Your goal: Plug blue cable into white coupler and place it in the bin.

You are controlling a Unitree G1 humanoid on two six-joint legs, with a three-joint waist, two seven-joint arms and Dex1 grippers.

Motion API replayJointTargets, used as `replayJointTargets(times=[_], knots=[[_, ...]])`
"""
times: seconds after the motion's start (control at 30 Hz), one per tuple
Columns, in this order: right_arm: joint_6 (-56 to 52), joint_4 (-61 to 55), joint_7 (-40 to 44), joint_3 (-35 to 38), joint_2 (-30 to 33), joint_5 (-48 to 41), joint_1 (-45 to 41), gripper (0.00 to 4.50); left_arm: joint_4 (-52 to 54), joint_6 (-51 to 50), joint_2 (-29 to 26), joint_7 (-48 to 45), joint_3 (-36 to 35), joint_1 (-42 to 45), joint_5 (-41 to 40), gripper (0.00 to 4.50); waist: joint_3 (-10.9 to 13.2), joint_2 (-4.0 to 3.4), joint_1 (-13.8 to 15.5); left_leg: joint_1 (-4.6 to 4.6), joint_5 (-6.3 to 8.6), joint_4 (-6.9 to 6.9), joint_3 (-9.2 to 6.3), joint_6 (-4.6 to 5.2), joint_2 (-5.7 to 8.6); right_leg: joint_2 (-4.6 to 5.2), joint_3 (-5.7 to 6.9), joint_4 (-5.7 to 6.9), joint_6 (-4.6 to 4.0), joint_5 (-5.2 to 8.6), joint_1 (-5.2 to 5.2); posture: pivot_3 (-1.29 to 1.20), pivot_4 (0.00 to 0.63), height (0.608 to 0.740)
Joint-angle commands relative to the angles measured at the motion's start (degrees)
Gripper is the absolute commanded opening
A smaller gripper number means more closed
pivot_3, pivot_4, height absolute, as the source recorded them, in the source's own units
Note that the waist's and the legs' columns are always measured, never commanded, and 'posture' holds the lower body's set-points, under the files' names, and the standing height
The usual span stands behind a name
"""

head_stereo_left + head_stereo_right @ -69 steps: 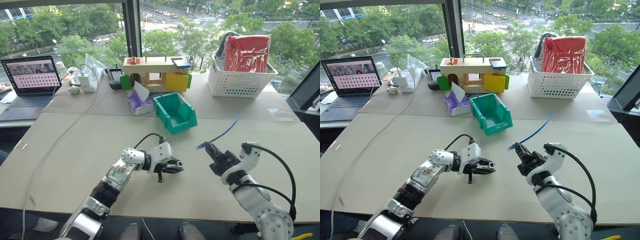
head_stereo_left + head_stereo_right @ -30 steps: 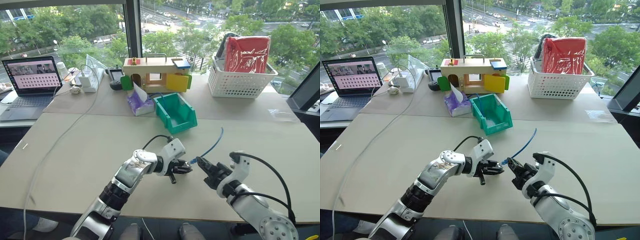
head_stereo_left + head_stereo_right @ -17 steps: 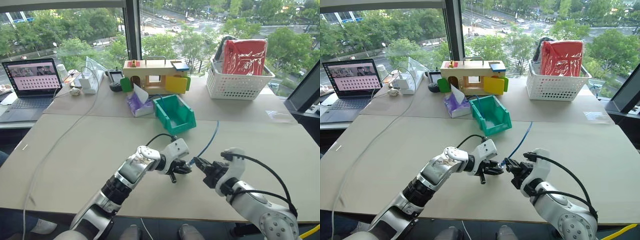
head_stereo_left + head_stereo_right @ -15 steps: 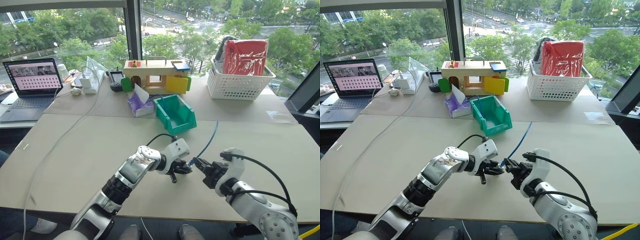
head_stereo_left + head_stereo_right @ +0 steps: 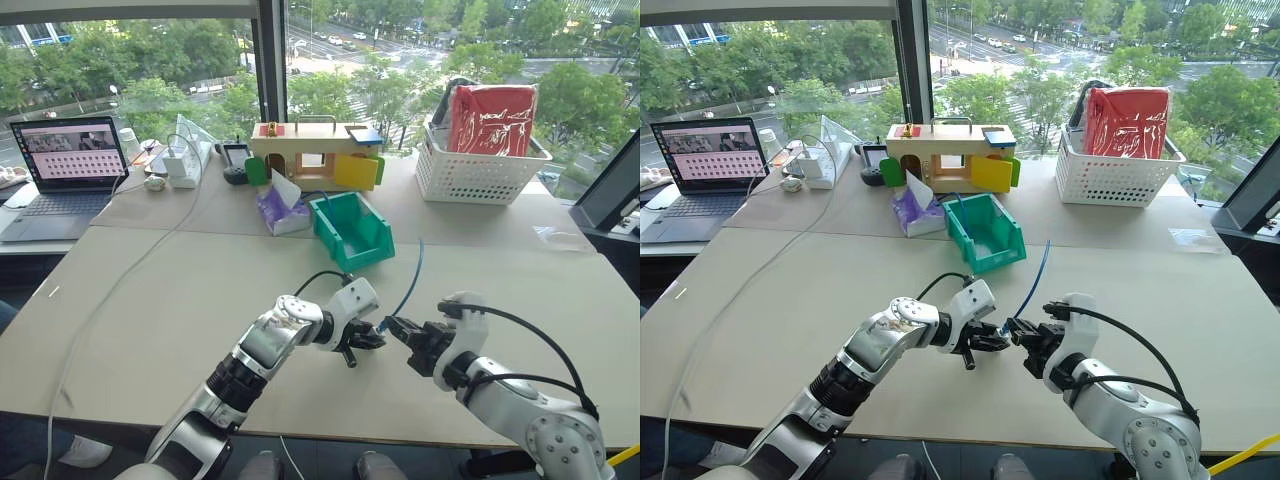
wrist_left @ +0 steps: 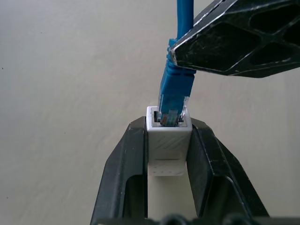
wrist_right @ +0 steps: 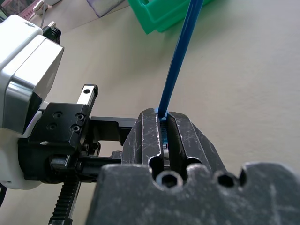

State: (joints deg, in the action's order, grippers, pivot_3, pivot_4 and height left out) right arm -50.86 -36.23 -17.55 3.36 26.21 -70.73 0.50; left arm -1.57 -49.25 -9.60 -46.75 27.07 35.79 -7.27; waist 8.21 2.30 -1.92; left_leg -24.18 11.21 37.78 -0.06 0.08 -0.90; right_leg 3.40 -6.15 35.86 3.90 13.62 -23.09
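Over the middle of the table my left gripper (image 5: 367,338) is shut on the white coupler (image 6: 168,140), socket facing outward. My right gripper (image 5: 393,329) faces it from the right, shut on the blue cable (image 5: 412,280) just behind its plug. The clear plug tip (image 6: 171,112) sits in the mouth of the coupler's socket. From the right fingers (image 7: 150,136) the cable rises free and curves up toward the back. The teal bin (image 5: 350,228), with another blue cable in it, stands on the table beyond both grippers.
At the back stand a white lattice basket (image 5: 470,165) with a red bag, a wooden toy house (image 5: 310,150), a purple tissue pack (image 5: 278,205) and a power strip (image 5: 185,160). A laptop (image 5: 65,165) sits far left. A long white cord (image 5: 120,270) trails across the left side.
Since the earliest frames the two grippers have come together, bringing the plug up to the coupler. In the last second the right wrist rolled and the cable's free end swung more upright.
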Motion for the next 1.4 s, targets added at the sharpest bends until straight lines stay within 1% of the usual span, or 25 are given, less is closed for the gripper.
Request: replayJointTargets(times=[0.03, 0.13, 0.27, 0.3, 0.43, 0.57, 0.8, 0.97, 1.1, 1.2, 1.27, 1.3, 1.33, 1.4], knots=[[-6.4, 2.0, 2.0, -5.5, 0.1, -5.7, 1.8, 0.0, -0.5, -2.6, 0.4, 2.3, 0.8, -1.7, 0.2, 0.66, -0.1, 0.04, -0.1, 0.0, 0.01, 0.0, 0.0, 0.01, -0.01, 0.0, 0.0, -0.01, 0.0, 0.01, 0.0, 0.0, 0.15, 0.729], [-7.4, 3.2, 2.9, -6.1, 1.1, -7.6, 2.7, 0.0, 0.2, -3.3, 0.6, 3.0, 0.3, -2.4, -0.1, 0.66, -0.5, 0.08, -0.2, 0.05, 0.06, -0.02, 0.0, 0.08, -0.03, 0.0, 0.02, -0.01, -0.06, 0.06, 0.05, 0.0, 0.15, 0.729], [-8.2, 4.7, 5.7, -7.9, 3.8, -4.4, 3.0, 0.0, 1.9, -4.2, 0.6, 3.6, 0.4, -3.7, -0.4, 0.66, -1.1, 0.14, -0.2, 0.15, 0.17, -0.04, 0.0, 0.13, -0.04, 0.0, 0.03, -0.01, -0.17, 0.24, 0.14, 0.0, 0.15, 0.729], [-8.2, 5.0, 6.3, -8.4, 4.1, -3.6, 3.2, 0.0, 2.3, -4.4, 0.6, 3.8, 0.4, -4.0, -0.5, 0.66, -1.1, 0.15, -0.2, 0.25, 0.2, -0.07, -0.01, 0.13, -0.04, 0.0, 0.04, -0.01, -0.45, 0.46, 0.24, 0.0, 0.15, 0.729], [-8.1, 5.4, 7.4, -9.7, 3.8, -2.4, 4.3, 0.0, 4.4, -5.7, 0.0, 4.9, -0.1, -5.4, -1.0, 0.66, -1.3, 0.31, -0.2, 0.84, 0.44, -0.13, -0.08, 0.13, -0.1, 0.01, 0.1, -0.04, -0.59, 0.76, 0.83, 0.0, 0.15, 0.729], [-8.3, 6.3, 9.3, -10.1, 4.1, -0.1, 4.9, 0.0, 6.4, -6.9, -0.4, 5.8, -0.4, -6.7, -1.5, 0.66, -1.4, 0.44, -0.3, 1.03, 0.49, -0.47, -0.09, 0.09, -0.15, 0.05, 0.08, -0.08, -0.68, 0.93, 0.89, 0.0, 0.15, 0.729], [-8.4, 8.2, 13.2, -10.6, 4.7, 5.2, 7.0, 0.0, 7.0, -7.3, -0.6, 6.9, -0.9, -6.8, -2.0, 0.66, -1.7, 0.5, -0.2, 1.29, 0.5, -0.93, -0.1, 0.08, -0.08, 0.01, 0.15, -0.07, -0.67, 1.07, 0.95, 0.0, 0.15, 0.729], [-7.2, 7.9, 13.8, -9.0, 2.3, 6.0, 6.7, 0.0, 6.2, -5.0, -0.5, 7.7, -0.9, -6.9, -1.3, 0.66, -1.8, 0.54, -0.2, 1.33, 0.52, -0.95, -0.17, 0.06, -0.11, 0.01, 0.23, -0.07, -0.85, 1.22, 0.98, 0.0, 0.15, 0.729], [-6.3, 7.3, 14.2, -5.8, 1.4, 5.3, 4.3, 0.0, 4.8, -2.5, -1.1, 8.1, -1.7, -6.6, -0.7, 0.66, -1.8, 0.53, -0.2, 1.32, 0.52, -0.95, -0.23, 0.06, -0.16, 0.04, 0.23, -0.07, -0.91, 1.25, 0.97, 0.0, 0.15, 0.729], [-5.2, 6.9, 12.8, -1.6, 1.4, 3.5, 1.0, 0.0, 4.4, -2.8, -1.0, 7.4, -3.3, -6.9, -2.3, 0.66, -1.6, 0.47, -0.2, 1.32, 0.51, -0.95, -0.28, 0.06, -0.16, 0.09, 0.23, -0.08, -0.91, 1.25, 0.97, 0.0, 0.15, 0.729], [-4.9, 6.7, 12.0, 0.9, 1.7, 1.5, -0.7, 0.0, 5.1, -4.4, -0.2, 6.1, -5.3, -7.3, -5.1, 1.66, -1.3, 0.33, -0.2, 1.27, 0.51, -0.95, -0.44, 0.06, -0.16, 0.12, 0.19, -0.09, -0.91, 1.25, 0.93, 0.0, 0.15, 0.729], [-4.8, 6.6, 12.4, 2.1, 2.3, 0.7, -1.4, 0.0, 5.3, -4.7, 0.2, 5.8, -6.1, -7.5, -6.2, 1.93, -1.1, 0.25, -0.3, 1.22, 0.51, -0.95, -0.5, 0.06, -0.15, 0.12, 0.19, -0.08, -0.89, 1.24, 0.87, 0.0, 0.15, 0.729], [-3.9, 7.3, 13.0, 4.3, 2.6, -0.4, -2.2, 0.0, 5.3, -4.4, 0.2, 6.2, -6.2, -7.4, -6.1, 2.38, -1.0, 0.19, -0.4, 1.15, 0.5, -0.95, -0.55, 0.07, -0.14, 0.11, 0.19, -0.07, -0.87, 1.2, 0.8, 0.0, 0.15, 0.729], [-3.0, 8.2, 13.6, 6.7, 2.9, -1.7, -3.1, 0.0, 5.1, -3.9, -0.1, 6.9, -6.0, -7.1, -5.7, 3.13, -0.8, 0.11, -0.3, 0.93, 0.49, -0.94, -0.48, 0.07, -0.04, 0.04, 0.2, -0.07, -0.75, 1.08, 0.64, 0.0, 0.15, 0.729]])
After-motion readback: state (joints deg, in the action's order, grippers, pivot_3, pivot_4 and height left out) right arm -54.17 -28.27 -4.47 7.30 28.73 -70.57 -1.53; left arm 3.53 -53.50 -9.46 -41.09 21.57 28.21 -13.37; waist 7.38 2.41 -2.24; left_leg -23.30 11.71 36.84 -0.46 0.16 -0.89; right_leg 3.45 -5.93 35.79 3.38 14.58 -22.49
